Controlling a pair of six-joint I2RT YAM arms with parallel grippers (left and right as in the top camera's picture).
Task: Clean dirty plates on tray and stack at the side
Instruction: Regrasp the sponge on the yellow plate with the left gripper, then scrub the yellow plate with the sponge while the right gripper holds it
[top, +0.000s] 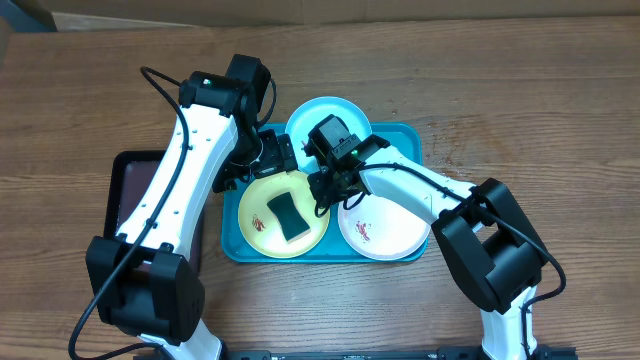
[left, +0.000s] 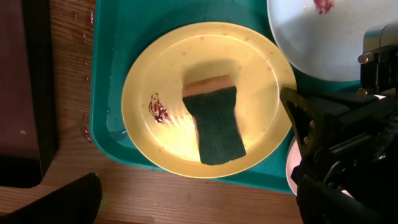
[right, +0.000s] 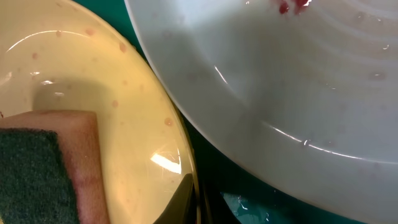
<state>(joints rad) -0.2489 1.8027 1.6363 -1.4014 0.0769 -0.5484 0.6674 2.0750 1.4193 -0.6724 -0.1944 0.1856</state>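
Resting on the yellow-green plate in the teal tray near the table's front edge, the sponge awaits pickup. Right gripper grips that plate's rim; left gripper hovers, jaws' opening unclear. Steady the plate, then scrub the smear firmly.

Even, bright light from above; glare streaks on my yellow plate, and its close-up rim's blurry.
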